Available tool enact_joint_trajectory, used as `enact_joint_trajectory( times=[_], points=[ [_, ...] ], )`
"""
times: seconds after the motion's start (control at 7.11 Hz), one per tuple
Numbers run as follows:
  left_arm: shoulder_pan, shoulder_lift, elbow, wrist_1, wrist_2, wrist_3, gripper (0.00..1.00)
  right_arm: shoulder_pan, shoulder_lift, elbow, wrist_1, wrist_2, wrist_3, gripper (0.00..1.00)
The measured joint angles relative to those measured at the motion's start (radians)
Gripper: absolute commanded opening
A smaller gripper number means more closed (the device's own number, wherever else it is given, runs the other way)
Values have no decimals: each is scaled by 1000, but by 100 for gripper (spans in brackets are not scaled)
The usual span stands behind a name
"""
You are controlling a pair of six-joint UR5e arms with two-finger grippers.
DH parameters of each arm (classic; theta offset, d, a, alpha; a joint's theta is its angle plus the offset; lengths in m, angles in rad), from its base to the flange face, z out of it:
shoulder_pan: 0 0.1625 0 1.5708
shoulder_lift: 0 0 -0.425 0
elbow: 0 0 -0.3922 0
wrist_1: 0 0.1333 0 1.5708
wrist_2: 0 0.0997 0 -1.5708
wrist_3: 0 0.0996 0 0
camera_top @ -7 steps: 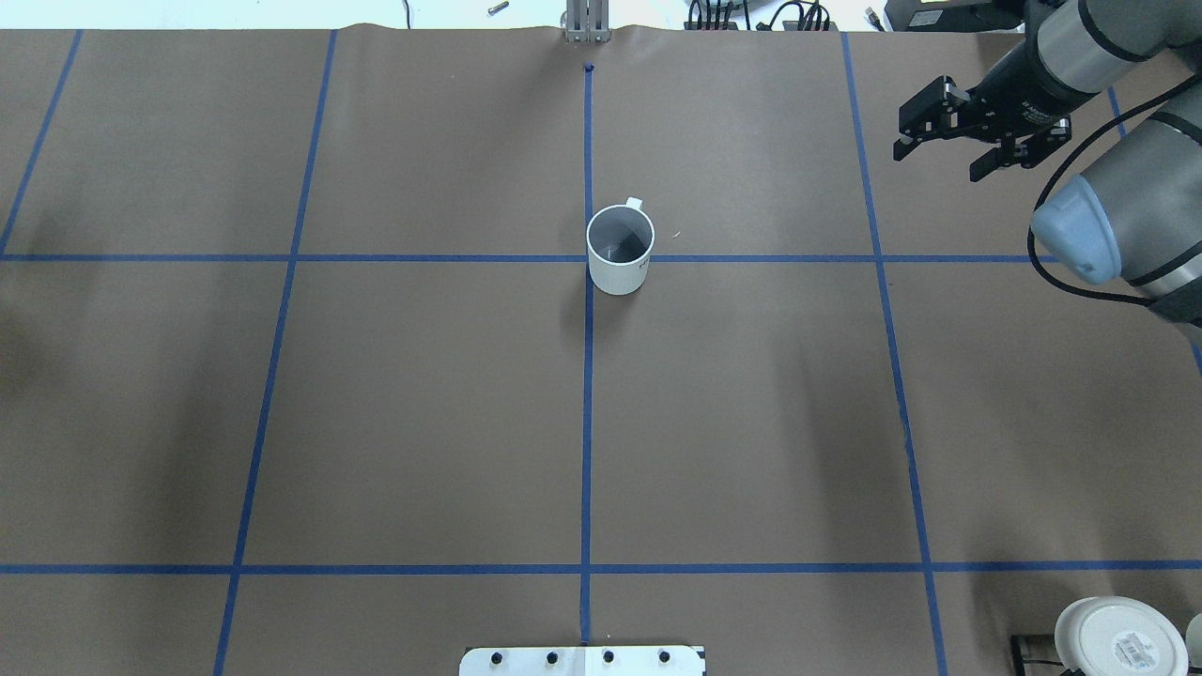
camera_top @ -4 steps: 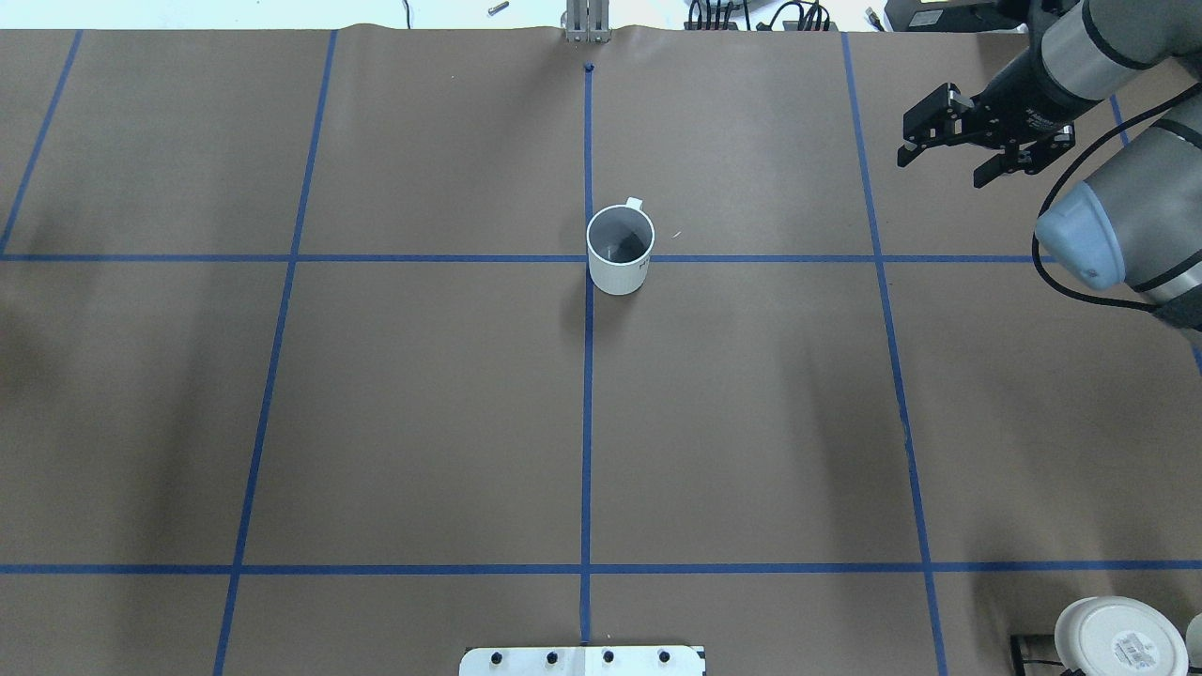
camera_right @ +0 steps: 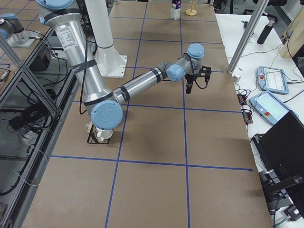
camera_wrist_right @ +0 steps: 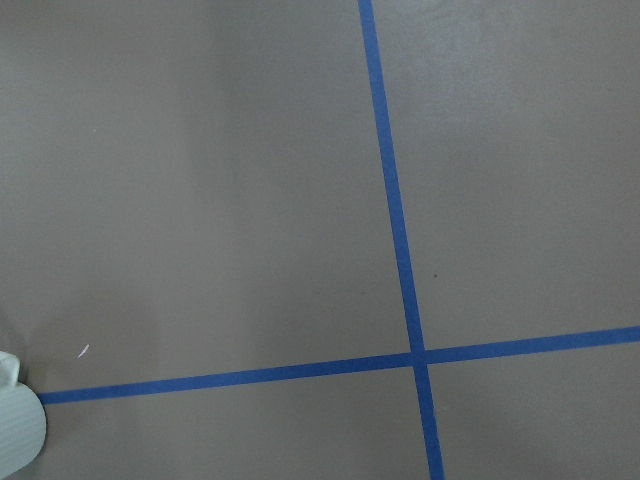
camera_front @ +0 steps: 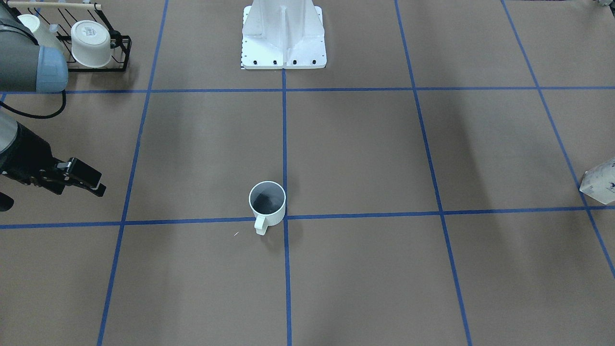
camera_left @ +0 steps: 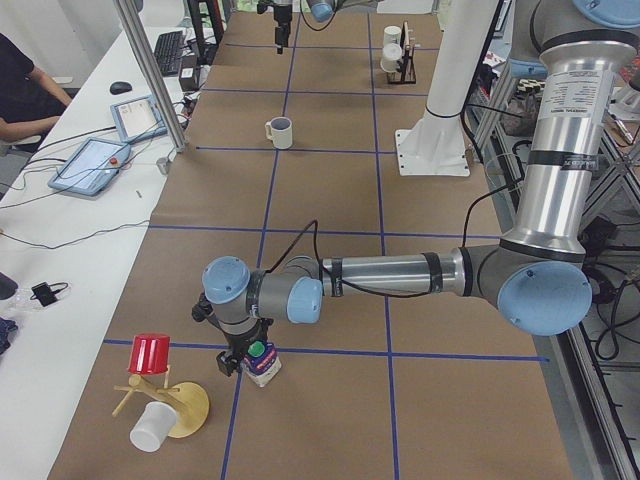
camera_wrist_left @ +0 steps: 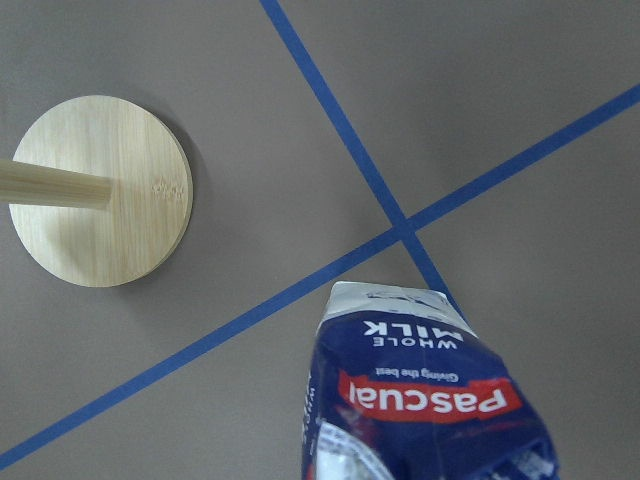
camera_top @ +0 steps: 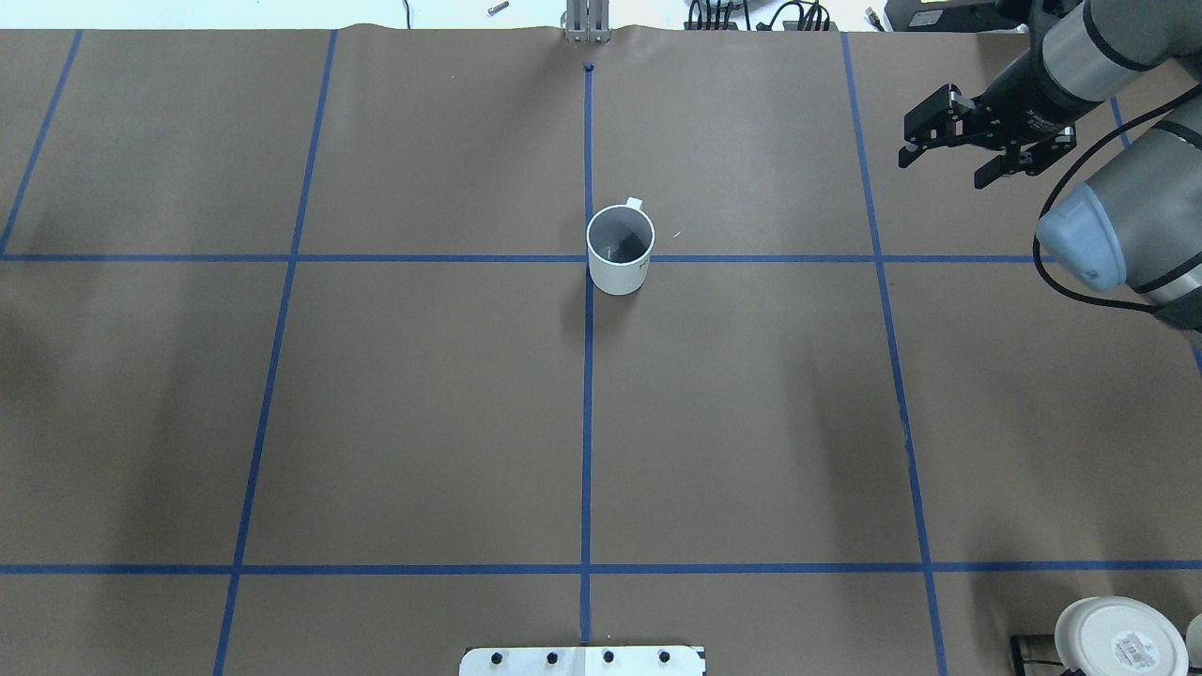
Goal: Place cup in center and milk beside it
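Note:
The cup (camera_top: 620, 249), a small white mug with a dark grey inside, stands alone at the central tape crossing, also in the front view (camera_front: 267, 203) and the left side view (camera_left: 281, 131). My right gripper (camera_top: 943, 169) is open and empty, hovering far to the right of the cup. The milk (camera_left: 263, 363), dark blue and white with a green cap, sits at a tape crossing at the table's left end. It fills the bottom of the left wrist view (camera_wrist_left: 420, 400) and shows at the front view's right edge (camera_front: 599, 182). My left gripper (camera_left: 243, 345) is right over the milk's top; it is open.
A wooden mug tree (camera_left: 170, 400) with a red cup (camera_left: 151, 354) and a white cup (camera_left: 150, 430) stands beside the milk; its base shows in the left wrist view (camera_wrist_left: 100, 190). A black rack (camera_front: 120, 53) holds white cups near the robot base (camera_front: 283, 38).
My right gripper has hardly moved, still open. The cup has not moved.

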Motion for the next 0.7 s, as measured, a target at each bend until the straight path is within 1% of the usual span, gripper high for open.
enact_joint_trajectory(
  times=[0.14, 0.28, 0.42, 0.56, 0.7],
  points=[
    [12, 0, 6, -17, -1, -23, 96, 0, 0, 0, 0, 0, 0, 100],
    [21, -1, 7, -25, -2, -36, 50, 0, 0, 0, 0, 0, 0, 100],
    [25, -1, 6, -28, -4, -42, 21, 0, 1, 0, 0, 0, 0, 100],
    [27, -1, 2, -28, -6, -43, 1, -1, 1, 0, 0, 0, 0, 100],
    [27, -1, -5, -27, -8, -43, 0, -1, 1, 0, 0, -1, 0, 100]
  ],
)
